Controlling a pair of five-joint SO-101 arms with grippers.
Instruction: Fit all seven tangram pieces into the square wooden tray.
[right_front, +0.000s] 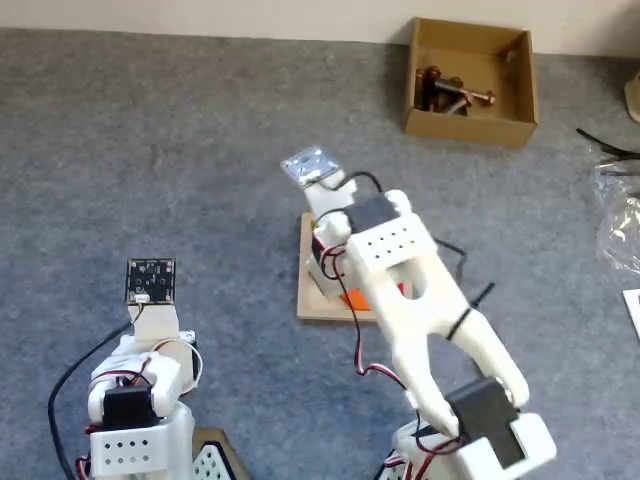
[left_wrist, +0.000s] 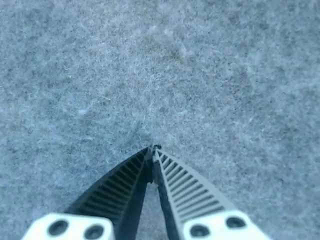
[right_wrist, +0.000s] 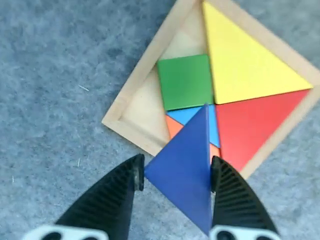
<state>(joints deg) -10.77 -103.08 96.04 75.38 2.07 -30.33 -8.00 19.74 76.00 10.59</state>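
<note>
Right wrist view showed our right gripper (right_wrist: 176, 170) pinching the dark blue wooden triangle (right_wrist: 186, 157) just over the square wooden tray (right_wrist: 142, 107). We counted five in: yellow triangle (right_wrist: 245, 65), red triangle (right_wrist: 250, 125), green square (right_wrist: 186, 81), light blue piece (right_wrist: 187, 114), orange piece (right_wrist: 173, 127), so probably two left. Our left gripper (left_wrist: 152, 150) sat closed, empty, over grey carpet (left_wrist: 150, 60).

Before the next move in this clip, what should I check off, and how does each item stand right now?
1. Grip: right tool clamped on the blue triangle: ok.
2. Room in the wooden tray: bare wood beside the green square: ok.
3. Triangle lined up with that gap: not ok, in the right wrist view it covers part of the orange piece and the rim.
4. Triangle's height above the tray: cannot tell.
5. Left tool out of the way: shut over bare carpet: ok.
</note>
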